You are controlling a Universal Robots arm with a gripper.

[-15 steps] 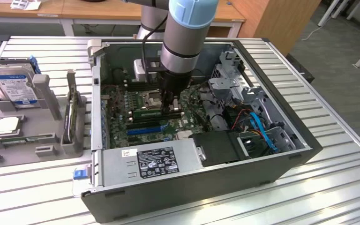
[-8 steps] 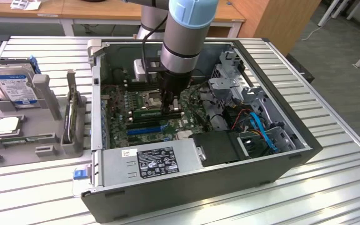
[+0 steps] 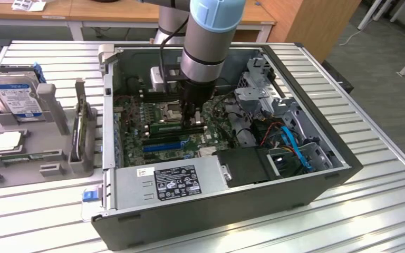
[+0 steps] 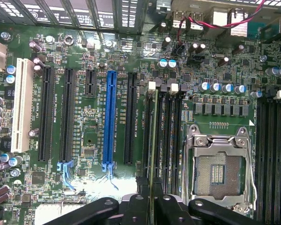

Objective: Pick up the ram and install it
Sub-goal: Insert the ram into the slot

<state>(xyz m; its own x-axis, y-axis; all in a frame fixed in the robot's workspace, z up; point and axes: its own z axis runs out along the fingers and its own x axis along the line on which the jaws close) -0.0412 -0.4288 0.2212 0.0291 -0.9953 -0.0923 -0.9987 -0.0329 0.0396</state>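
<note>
My gripper (image 3: 192, 117) reaches down into the open computer case (image 3: 315, 190), over the motherboard (image 3: 143, 118). It is shut on the ram (image 4: 154, 140), a thin green stick seen edge-on in the wrist view, running along the black memory slots (image 4: 171, 136) next to the CPU socket (image 4: 220, 166). The black fingers (image 4: 139, 206) clamp one end of the stick. In the exterior view the ram (image 3: 169, 127) lies level just above the board, under the gripper. I cannot tell whether it sits in a slot or hovers over one.
A long blue expansion slot (image 4: 110, 122) and a white slot (image 4: 22, 105) lie beside the memory slots. The power supply (image 3: 174, 182) and blue cables (image 3: 295, 150) fill the case's near side. A hard drive (image 3: 16, 97) stands on a grey fixture (image 3: 55, 158) at the exterior view's left.
</note>
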